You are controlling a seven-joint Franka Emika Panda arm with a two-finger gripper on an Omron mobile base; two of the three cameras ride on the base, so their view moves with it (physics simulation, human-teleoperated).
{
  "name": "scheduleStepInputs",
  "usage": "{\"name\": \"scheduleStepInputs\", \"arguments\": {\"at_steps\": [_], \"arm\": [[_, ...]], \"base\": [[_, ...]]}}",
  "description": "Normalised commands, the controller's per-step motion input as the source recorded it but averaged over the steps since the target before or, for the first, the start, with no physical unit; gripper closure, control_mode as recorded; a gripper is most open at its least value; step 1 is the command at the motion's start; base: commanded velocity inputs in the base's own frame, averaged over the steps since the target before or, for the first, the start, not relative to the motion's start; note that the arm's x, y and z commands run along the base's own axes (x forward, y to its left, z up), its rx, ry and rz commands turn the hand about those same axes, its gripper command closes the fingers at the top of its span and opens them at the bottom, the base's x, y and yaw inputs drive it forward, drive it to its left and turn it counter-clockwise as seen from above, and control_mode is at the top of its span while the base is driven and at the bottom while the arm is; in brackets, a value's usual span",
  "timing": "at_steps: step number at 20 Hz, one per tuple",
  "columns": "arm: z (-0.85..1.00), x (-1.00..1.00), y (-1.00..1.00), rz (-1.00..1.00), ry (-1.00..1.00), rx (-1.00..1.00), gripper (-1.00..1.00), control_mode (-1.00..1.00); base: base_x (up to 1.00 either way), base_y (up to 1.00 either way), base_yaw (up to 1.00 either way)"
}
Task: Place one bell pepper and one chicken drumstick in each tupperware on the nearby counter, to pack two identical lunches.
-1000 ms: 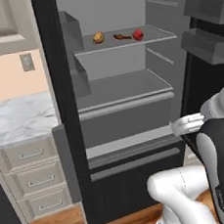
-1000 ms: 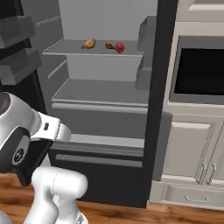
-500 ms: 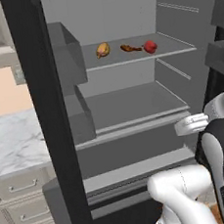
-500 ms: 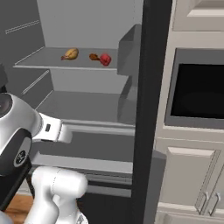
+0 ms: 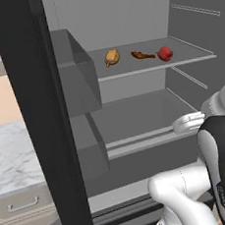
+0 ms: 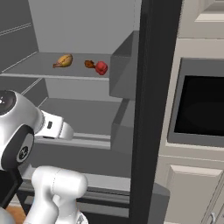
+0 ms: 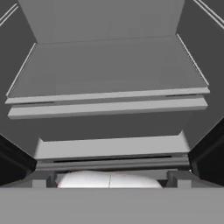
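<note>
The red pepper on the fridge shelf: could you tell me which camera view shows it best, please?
The left base view shows the pepper best: it sits apart from the brown drumstick, whole outline clear. In the right base view the pepper overlaps that drumstick, hiding its edge. The hand view faces lower shelves.

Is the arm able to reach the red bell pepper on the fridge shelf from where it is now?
Probably yes: the fridge is open and the bell pepper sits near the shelf front, unblocked. The arm must rise first, since it is low.

no readable text, labels or numbers anywhere
</note>
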Motion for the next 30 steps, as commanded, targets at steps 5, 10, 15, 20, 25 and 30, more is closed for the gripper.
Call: {"name": "scheduleStepInputs", "arguments": {"at_steps": [5,10,15,20,25,30], "arm": [[0.44,0.20,0.04,0.02,0.00,0.00,-1.00,-1.00],[0.41,0.07,0.19,-0.01,0.00,-0.01,-1.00,-1.00],[0.22,0.06,0.19,-0.12,-0.01,0.03,-1.00,-1.00],[0.28,0.30,0.10,-0.10,-0.21,0.01,-1.00,-1.00],[0.38,0.16,0.02,0.00,-0.21,0.00,-1.00,-1.00],[0.26,0.27,0.18,0.00,0.00,0.01,-1.00,-1.00]], "base": [[0.00,0.00,0.00],[0.00,0.00,0.00],[0.00,0.00,0.00],[0.00,0.00,0.00],[0.00,0.00,0.00],[0.00,0.00,0.00]]}}
